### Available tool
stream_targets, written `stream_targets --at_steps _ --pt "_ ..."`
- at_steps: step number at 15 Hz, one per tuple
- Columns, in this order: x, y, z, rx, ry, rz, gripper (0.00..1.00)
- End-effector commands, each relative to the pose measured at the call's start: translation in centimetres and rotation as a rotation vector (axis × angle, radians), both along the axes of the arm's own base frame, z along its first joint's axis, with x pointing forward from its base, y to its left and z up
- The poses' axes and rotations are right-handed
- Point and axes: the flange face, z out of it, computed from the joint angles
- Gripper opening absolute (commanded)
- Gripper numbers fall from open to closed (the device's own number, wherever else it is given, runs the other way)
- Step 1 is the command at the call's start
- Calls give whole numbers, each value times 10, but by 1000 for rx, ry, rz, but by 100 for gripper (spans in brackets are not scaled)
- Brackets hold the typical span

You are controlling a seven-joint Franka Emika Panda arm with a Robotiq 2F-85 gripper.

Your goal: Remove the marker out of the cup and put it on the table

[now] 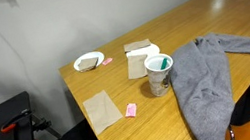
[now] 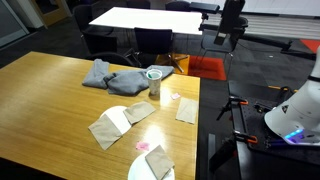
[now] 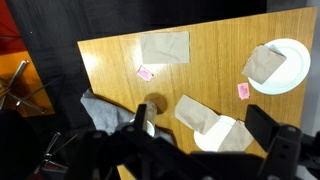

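Spread wide and pinching nothing, the gripper (image 3: 207, 145) hangs above the table (image 3: 215, 35). Its dark, blurred fingers (image 3: 141, 124) show along the bottom of the wrist view.

From the left in that view, a grey cloth (image 3: 100, 108) lies at the table edge. The cup (image 3: 155, 104) is seen from above just beside it. A pink packet (image 3: 145, 73) and a flat brown napkin (image 3: 163, 47) lie farther up. Next come brown napkins on a white plate (image 3: 212, 120) and a second pink packet (image 3: 243, 90). At the far right is another white plate (image 3: 292, 75) with brown paper (image 3: 262, 63) lying on it.

In an exterior view this plate (image 1: 88, 61) sits at the left and the cup (image 1: 158, 76) stands upright near the middle. The teal marker (image 1: 164, 63) leans inside the cup, its top just over the rim. The grey cloth (image 1: 207, 77) lies right of the cup, close against it.
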Motion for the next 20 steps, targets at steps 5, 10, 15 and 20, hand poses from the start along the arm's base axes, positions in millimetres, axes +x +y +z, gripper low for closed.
stream_targets --at_steps 5,10,15,20 --pt "41 -77 -33 39 -47 26 100" --pt "67 -116 -69 45 -87 9 100" --pt "92 -142 -103 34 -102 3 100" --pt "94 -144 -120 47 -66 -35 100"
